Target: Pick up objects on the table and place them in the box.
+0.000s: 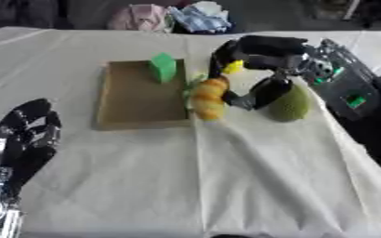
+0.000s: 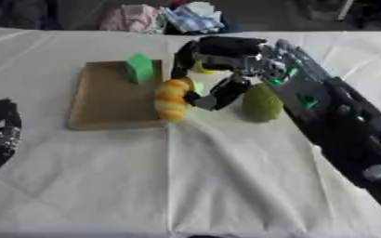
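White cloth-covered table (image 1: 226,186) with a heap of clothes (image 1: 174,17) at the far edge. The right hand (image 1: 255,69) is reaching in from the right, fingers and thumb curling around an orange-and-yellow segmented plush thing (image 1: 209,98) that's held in the air near the right-hand rim of the flat brown cardboard box (image 1: 137,100). A small yellow bit (image 1: 233,66) is showing under the fingers. Just beside the hand, an olive-green rounded fruit (image 1: 291,105) is lying on the cloth. A green block (image 1: 164,67) is standing in the box's far corner. The left hand (image 1: 27,135) is resting relaxed at the lower left.
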You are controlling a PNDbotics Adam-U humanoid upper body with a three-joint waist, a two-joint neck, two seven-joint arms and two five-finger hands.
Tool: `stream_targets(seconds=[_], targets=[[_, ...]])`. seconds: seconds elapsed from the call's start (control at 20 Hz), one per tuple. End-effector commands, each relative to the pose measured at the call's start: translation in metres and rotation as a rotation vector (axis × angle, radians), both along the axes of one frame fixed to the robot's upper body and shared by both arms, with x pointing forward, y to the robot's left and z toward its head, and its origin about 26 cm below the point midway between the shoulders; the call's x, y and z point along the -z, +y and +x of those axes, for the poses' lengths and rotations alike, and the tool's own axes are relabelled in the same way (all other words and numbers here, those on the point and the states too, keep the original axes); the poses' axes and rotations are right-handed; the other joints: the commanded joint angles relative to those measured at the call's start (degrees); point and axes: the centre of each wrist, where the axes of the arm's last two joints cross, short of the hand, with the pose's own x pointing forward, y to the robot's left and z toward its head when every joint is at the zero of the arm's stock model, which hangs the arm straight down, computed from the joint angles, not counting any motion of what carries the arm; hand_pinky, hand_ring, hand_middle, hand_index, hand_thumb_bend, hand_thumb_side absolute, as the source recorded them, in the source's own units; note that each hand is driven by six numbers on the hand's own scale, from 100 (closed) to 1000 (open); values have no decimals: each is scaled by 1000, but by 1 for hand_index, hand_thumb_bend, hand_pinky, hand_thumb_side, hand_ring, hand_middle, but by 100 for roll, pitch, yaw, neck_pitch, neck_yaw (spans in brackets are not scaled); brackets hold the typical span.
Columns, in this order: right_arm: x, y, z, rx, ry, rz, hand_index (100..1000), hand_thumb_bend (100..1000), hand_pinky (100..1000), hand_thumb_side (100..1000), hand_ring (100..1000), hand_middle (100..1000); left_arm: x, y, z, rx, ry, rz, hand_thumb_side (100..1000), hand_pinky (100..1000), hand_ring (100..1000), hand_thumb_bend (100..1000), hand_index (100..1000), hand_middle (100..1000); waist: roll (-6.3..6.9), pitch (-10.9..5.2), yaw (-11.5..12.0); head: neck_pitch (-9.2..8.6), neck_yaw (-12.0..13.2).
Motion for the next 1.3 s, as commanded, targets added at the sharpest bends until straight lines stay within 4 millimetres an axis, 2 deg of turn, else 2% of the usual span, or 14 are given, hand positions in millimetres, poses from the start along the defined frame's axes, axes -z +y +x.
stream_targets(seconds=[0.05, 0.3, 0.5, 0.75, 1.05, 1.3], targets=[[-14, 6, 14, 48, -7, 15, 459, 100, 735, 100, 698, 632, -8, 1, 0, 12, -32, 4, 333, 736, 836, 155, 802, 734, 24, -83, 43, 27, -71], [-22, 28, 35, 101, 1, 17, 471, 100, 740, 100, 702, 638, -16, -5, 2, 33, -63, -13, 334, 735, 835, 154, 801, 732, 59, -16, 252, -13, -282], [-17, 46, 50, 125, 10, 30, 478, 100, 739, 100, 704, 640, -25, -13, 5, 68, -97, -36, 339, 734, 834, 159, 800, 731, 68, 50, 498, -67, -537], [9, 68, 65, 133, 40, 29, 500, 100, 738, 100, 707, 645, -35, -20, 6, 105, -138, -60, 346, 732, 832, 171, 798, 729, 65, 116, 771, -130, -761], [48, 82, 73, 152, 72, 28, 525, 100, 729, 100, 706, 649, -45, -22, 5, 130, -184, -79, 356, 731, 830, 188, 798, 727, 63, 164, 988, -177, -910], [59, 85, 76, 193, 29, 36, 565, 100, 731, 100, 713, 662, -52, -24, 4, 145, -209, -89, 364, 732, 829, 200, 798, 727, 57, 184, 1107, -202, -968]])
